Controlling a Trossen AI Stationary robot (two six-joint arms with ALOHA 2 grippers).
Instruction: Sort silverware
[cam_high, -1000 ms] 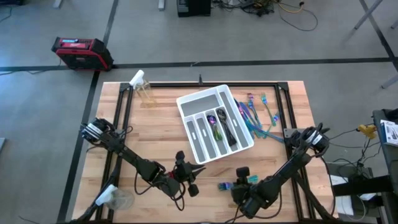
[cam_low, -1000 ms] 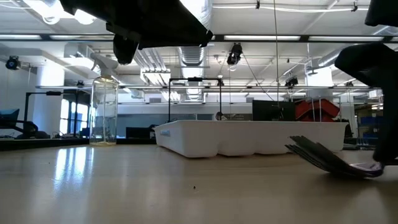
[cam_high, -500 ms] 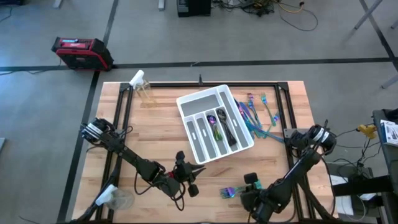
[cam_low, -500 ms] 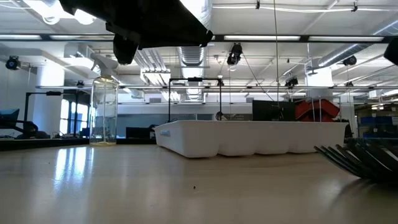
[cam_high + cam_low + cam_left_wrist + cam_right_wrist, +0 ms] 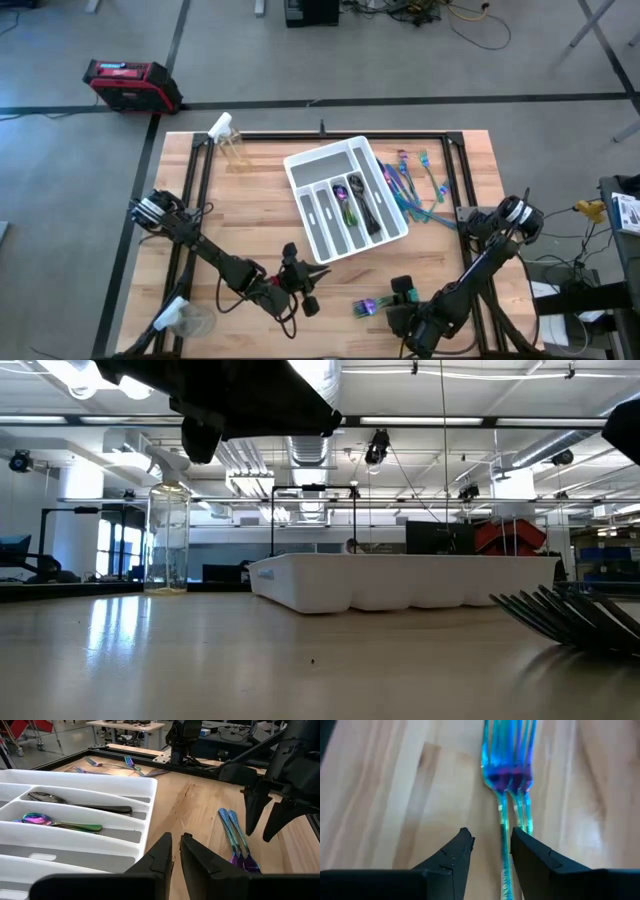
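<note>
Two iridescent forks [image 5: 365,307] lie side by side on the wood near the table's near edge; they also show as forks [image 5: 509,775] in the right wrist view and forks [image 5: 236,840] in the left wrist view. My right gripper [image 5: 492,851] stands open over their handles, which run between its fingers, and I see no touch. My left gripper [image 5: 176,855] waits to the left of the forks, near the white tray's near end, its fingers nearly together and holding nothing. The white tray [image 5: 300,165] holds spoons [image 5: 60,822]. More silverware [image 5: 410,185] lies right of the tray.
A clear bottle [image 5: 230,140] stands at the far left corner, seen as the bottle [image 5: 167,540] in the low view. A plastic cup [image 5: 185,320] sits at the near left. A black frame [image 5: 455,140] runs round the tabletop. Bare wood lies between tray and near edge.
My right gripper has gone toward the table's near edge and a little right. The two forks have shifted with it toward the near edge; in the low view they still slant with the tines raised.
</note>
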